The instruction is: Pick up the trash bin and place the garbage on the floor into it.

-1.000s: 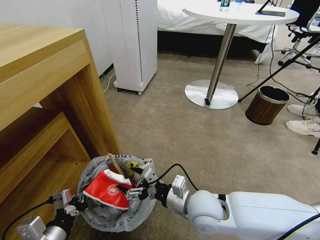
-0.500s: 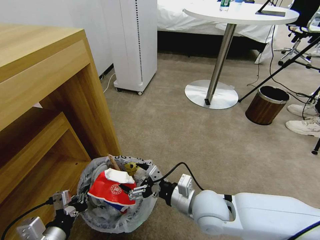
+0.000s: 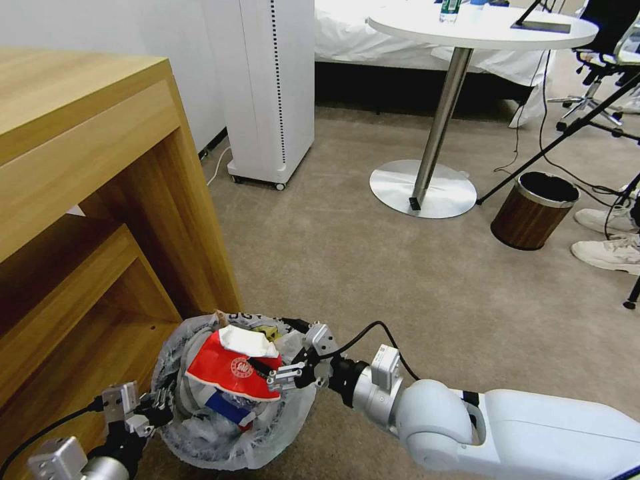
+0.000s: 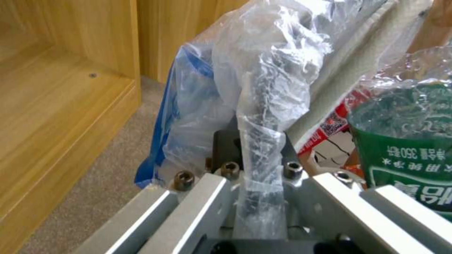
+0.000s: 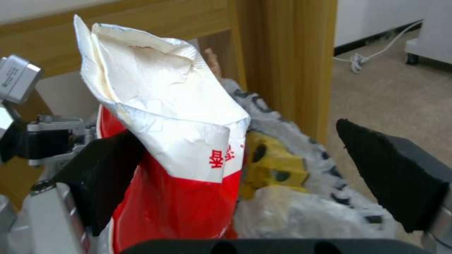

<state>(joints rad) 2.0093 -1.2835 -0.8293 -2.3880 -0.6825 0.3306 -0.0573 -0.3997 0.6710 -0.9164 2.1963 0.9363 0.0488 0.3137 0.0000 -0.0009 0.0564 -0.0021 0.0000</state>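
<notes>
Bin (image 3: 200,453) sits at 7 o'clock, stuffed. Left gripper (image 3: 155,407) pinches its rim; right gripper (image 3: 275,373) spread wide, red cup (image 3: 233,370) apparently dropped in. Carpet looks cleared, nearly done.

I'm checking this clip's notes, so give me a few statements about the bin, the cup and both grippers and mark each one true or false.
1. The left gripper is shut on the trash bin rim. True.
2. The right gripper is clamped on the red-white paper cup. False: its jaws are open, the cup between them.
3. The cup lies on the carpet. False: it sits atop the bin's garbage.
4. A brown wood-grain bin stands near the round table. True.
</notes>
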